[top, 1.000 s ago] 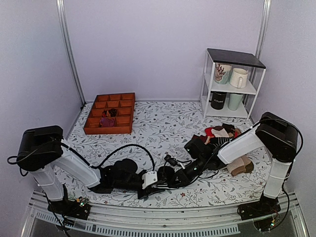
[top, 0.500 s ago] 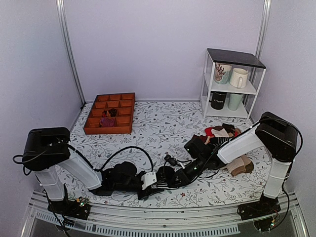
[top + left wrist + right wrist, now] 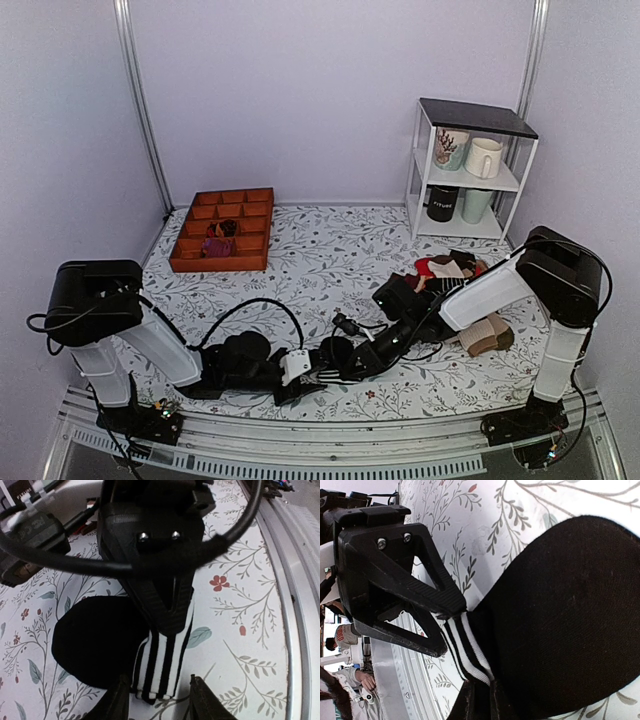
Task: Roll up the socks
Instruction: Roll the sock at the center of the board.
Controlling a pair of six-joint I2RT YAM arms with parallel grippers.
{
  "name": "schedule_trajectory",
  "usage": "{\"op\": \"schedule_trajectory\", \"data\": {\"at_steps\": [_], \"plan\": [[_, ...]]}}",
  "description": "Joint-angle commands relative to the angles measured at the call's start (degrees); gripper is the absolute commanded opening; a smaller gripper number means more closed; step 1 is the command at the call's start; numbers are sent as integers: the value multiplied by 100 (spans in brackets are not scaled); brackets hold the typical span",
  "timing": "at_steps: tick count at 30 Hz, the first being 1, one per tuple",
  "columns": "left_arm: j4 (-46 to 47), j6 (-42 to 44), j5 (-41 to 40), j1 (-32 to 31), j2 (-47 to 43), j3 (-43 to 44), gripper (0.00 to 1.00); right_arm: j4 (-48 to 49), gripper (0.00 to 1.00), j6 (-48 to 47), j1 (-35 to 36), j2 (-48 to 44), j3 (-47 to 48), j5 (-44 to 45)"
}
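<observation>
A: Socks? Lay flat at near edge of desk, between both arms. Looked soft, light, floppy.
B: Best taken at striped cuff. Pinched there by pressed-together jaws of right gripper; straddled at tip by spread jaws of left gripper.

walls lilac | table floral cloth | white shelf back right

right tool crowds the socks ahead; table behind seems open, clothes pile rightward.
</observation>
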Motion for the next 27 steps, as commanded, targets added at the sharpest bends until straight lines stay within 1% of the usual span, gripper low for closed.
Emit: {"op": "schedule_trajectory", "data": {"at_steps": [1,4,9,13,16,18,19,21,23,24,27], "plan": [[300,-29,36,-37,4,96,42,-1193,9,50,28,445,-269,549],[278,-23,59,-38,118,206,41,-1198,9,48,17,443,-267,545],[202,-57,119,-33,368,336,33,-1206,9,48,22,448,-274,539],[168,-183,227,-24,465,328,20,-1200,9,56,11,426,-283,554],[103,-297,280,-30,460,275,12,-1190,9,58,17,425,-295,552],[27,-319,411,-28,443,252,2,-1182,9,73,18,425,-298,556],[-31,-348,515,-28,436,251,0,-1174,9,80,20,425,-296,556],[-199,-443,668,-19,423,301,0,-1153,9,96,17,425,-269,576],[-707,-641,746,-21,394,434,0,-1125,12,92,15,402,-227,614],[-870,-773,777,-19,376,468,0,-1111,17,75,16,387,-173,670],[-1048,-1419,971,40,389,394,0,-953,25,-97,16,241,-41,904]]}}
